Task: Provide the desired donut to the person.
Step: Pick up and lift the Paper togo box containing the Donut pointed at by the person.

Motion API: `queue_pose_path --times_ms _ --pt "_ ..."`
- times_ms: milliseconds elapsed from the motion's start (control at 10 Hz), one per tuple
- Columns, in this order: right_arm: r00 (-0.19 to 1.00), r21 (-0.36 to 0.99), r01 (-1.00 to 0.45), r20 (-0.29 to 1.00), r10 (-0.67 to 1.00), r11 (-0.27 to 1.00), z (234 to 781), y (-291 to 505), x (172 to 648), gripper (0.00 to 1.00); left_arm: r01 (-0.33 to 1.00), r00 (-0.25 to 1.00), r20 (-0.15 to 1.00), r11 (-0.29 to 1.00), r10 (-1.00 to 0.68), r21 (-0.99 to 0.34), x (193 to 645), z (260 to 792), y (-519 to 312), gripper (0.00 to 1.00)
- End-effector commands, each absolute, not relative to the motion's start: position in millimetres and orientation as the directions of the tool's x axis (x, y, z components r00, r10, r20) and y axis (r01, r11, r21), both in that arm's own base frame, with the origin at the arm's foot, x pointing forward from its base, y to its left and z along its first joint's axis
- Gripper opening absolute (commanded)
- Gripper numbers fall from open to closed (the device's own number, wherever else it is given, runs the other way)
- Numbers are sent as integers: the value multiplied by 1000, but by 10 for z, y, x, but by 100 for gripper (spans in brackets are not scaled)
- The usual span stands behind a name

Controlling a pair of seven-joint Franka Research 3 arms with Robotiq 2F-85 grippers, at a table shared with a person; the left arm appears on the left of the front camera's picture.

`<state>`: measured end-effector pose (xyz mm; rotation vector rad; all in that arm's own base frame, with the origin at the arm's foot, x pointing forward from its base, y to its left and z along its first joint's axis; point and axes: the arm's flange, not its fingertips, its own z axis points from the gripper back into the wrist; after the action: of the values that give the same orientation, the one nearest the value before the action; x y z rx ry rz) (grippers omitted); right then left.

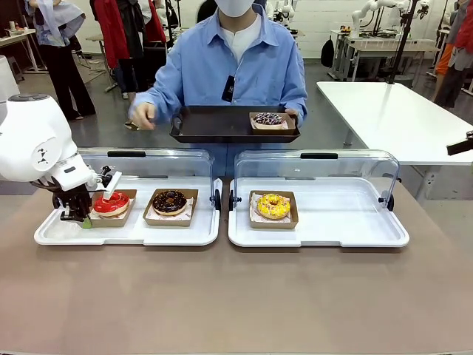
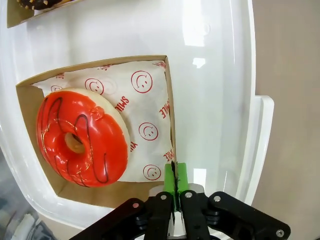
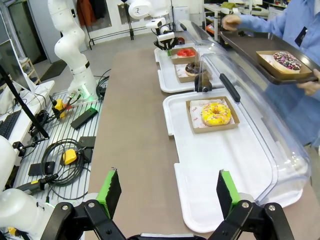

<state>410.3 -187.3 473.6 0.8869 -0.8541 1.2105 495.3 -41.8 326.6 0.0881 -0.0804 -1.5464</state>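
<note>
The left gripper (image 1: 81, 219) has its fingers pinched tight on the rim of the brown cardboard tray (image 2: 95, 196) carrying the red-glazed ring donut (image 1: 111, 203), far left on the white plastic tray (image 1: 133, 234). The right gripper (image 3: 170, 192) hangs spread wide and empty over the near right. At the far side, the person in a light blue shirt (image 1: 236, 70) holds a dark rectangular serving tray (image 1: 211, 127).

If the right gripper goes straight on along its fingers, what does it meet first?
Likely the bare table beside the rim of the white tray holding the yellow donut; depth is unclear, so it might clip that rim. The right gripper is open.
</note>
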Motion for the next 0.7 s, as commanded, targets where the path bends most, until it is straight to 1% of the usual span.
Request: queue_pose_path --times_ms 0,200,300,400,600 --pt "146 106 -987 908 393 122 4743 -1868 4098 100 996 7 -16 5 -1000 89 4972 3300 -384 0" --pt "146 106 -987 908 393 122 4743 -1868 4098 100 998 -13 -11 -13 -1000 67 4923 3399 -354 0" --pt "146 106 -987 908 393 122 4743 -1868 4098 100 997 -30 -17 -31 -999 67 4793 3581 -369 0" --pt "146 106 -987 908 393 122 4743 -1868 4098 100 998 -42 -28 -43 -999 41 4616 3845 -364 0" --pt "146 106 -987 908 393 122 4743 -1868 4098 100 1000 -22 -63 -21 -998 -17 4146 4392 -330 0"
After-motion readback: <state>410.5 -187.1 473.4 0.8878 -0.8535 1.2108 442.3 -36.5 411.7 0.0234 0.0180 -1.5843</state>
